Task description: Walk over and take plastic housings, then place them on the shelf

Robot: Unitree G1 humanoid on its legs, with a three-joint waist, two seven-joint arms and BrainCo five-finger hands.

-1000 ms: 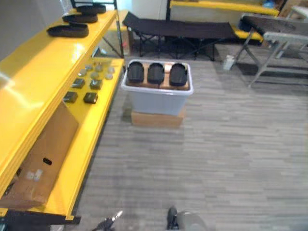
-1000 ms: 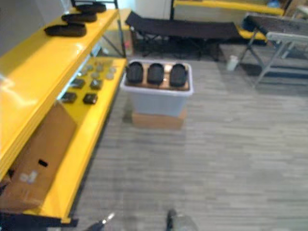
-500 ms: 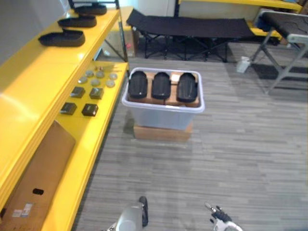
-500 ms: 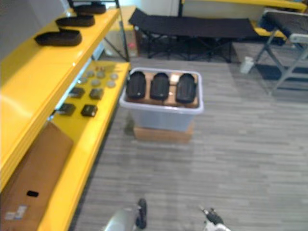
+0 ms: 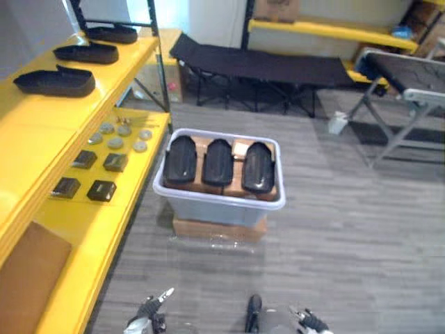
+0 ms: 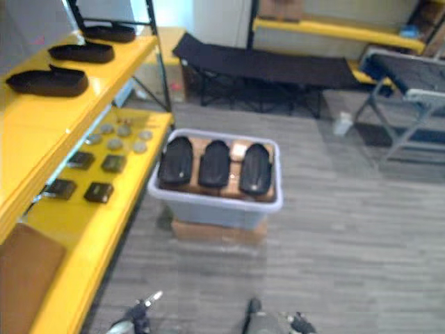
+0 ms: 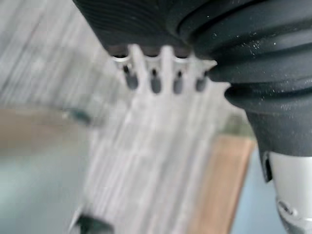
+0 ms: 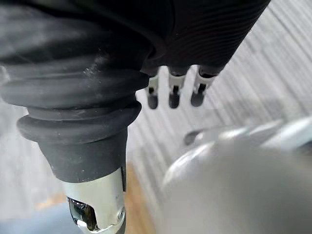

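Three black plastic housings (image 5: 217, 162) lie side by side in a grey bin (image 5: 215, 202) on the floor ahead. Three more housings (image 5: 54, 80) rest along the top board of the yellow shelf (image 5: 31, 122) on the left. My left hand (image 5: 147, 320) hangs at the lower edge of the eye views, well short of the bin. Its fingers (image 7: 153, 80) are straight and hold nothing. My right hand (image 5: 308, 322) hangs low on the right, its fingers (image 8: 173, 95) also relaxed and bare.
The bin stands on a flat cardboard box (image 5: 219, 228). Small dark blocks and round discs (image 5: 104, 160) lie on the lower yellow shelf, with a brown cardboard panel (image 5: 28, 278) below. A black folding cot (image 5: 257, 66) stands behind the bin, a grey metal stand (image 5: 410, 97) to the right.
The camera has moved and swayed; the bin now shows nearer and lower in the picture. My left hand is now in view at the bottom edge alongside the right.
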